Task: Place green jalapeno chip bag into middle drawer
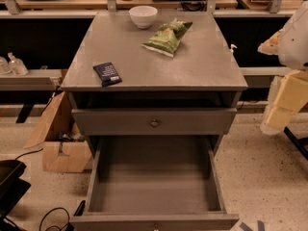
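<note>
The green jalapeno chip bag (167, 37) lies crinkled on the grey cabinet top (192, 66), toward the back and right of centre. The middle drawer (154, 184) is pulled wide open below, and its flat floor is bare. Its small knob shows at the bottom edge of the view. My gripper (272, 43) is at the far right edge, beyond the cabinet's right side and well above its top. It is well apart from the bag and holds nothing that I can see.
A white bowl (143, 16) stands at the back of the top, left of the bag. A dark navy flat packet (107, 74) lies near the front left. The upper drawer front (154, 122) with a round knob is shut. Cardboard boxes (62, 143) and cables lie on the floor at the left.
</note>
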You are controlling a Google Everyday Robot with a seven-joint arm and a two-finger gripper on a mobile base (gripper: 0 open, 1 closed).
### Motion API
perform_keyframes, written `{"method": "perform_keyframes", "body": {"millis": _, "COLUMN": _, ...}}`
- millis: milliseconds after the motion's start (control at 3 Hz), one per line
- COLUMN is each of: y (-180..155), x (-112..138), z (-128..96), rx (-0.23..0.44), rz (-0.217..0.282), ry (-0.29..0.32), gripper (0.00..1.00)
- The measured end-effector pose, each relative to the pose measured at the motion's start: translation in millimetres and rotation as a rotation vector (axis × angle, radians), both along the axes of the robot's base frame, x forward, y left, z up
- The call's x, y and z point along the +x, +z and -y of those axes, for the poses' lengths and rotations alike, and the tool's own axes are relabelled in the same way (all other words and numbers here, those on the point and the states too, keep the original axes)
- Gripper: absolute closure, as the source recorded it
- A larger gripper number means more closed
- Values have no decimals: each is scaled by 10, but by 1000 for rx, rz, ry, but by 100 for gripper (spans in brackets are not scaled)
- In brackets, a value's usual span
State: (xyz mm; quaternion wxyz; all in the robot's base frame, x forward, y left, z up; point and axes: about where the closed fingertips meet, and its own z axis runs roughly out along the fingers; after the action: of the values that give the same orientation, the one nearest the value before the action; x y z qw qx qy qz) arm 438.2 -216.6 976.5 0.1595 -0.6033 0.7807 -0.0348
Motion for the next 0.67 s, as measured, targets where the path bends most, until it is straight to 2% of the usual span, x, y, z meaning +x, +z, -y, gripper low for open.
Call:
{"method": "perform_keyframes", "body": {"millis": 333, "y": 0, "x": 0, "z": 0, "rx": 0, "rz": 0, "ry": 0, "gripper": 0}}
{"method": "perform_keyframes", "body": {"millis": 667, "y": 1, "x": 366, "z": -53, "rx": 35, "rz": 115, "ry": 14, "gripper": 0}}
